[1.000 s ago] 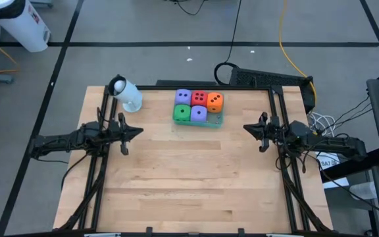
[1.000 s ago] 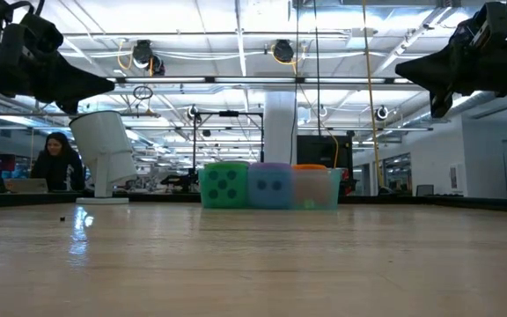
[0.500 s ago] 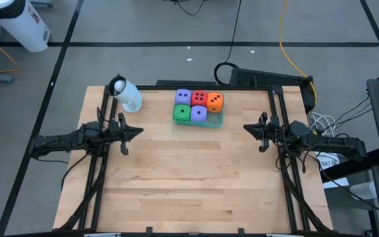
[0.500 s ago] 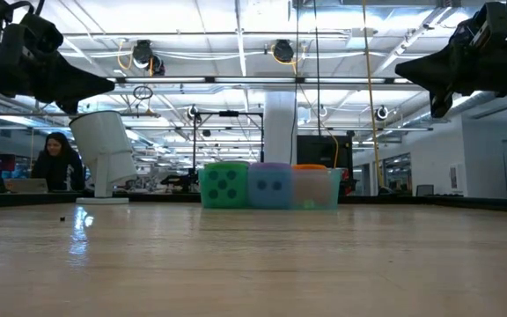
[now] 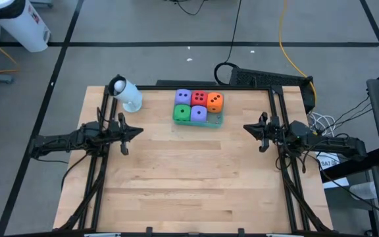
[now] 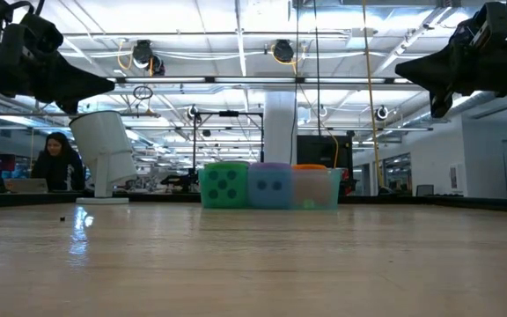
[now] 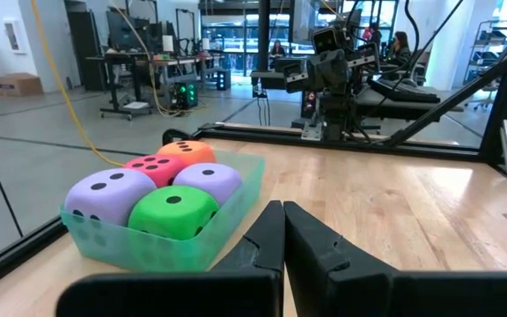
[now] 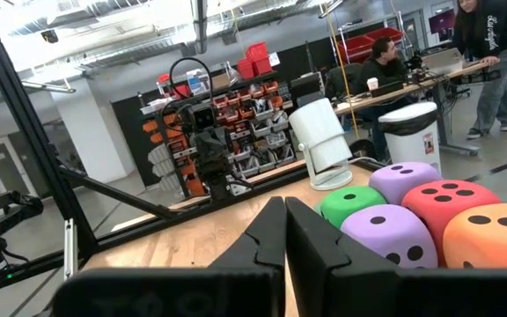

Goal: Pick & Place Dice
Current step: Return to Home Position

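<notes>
5 dice (image 5: 199,106) sit packed in the green tray (image 5: 218,122) at the far middle of the desk (image 5: 189,178). Far row: purple, red, orange. Near row: green, purple. Over the desk's left side the left hand (image 5: 139,131) hovers, fingers clenched on nothing. On the opposite side the right hand (image 5: 246,128) hovers, also clenched and empty. Both are well apart from the tray.
</notes>
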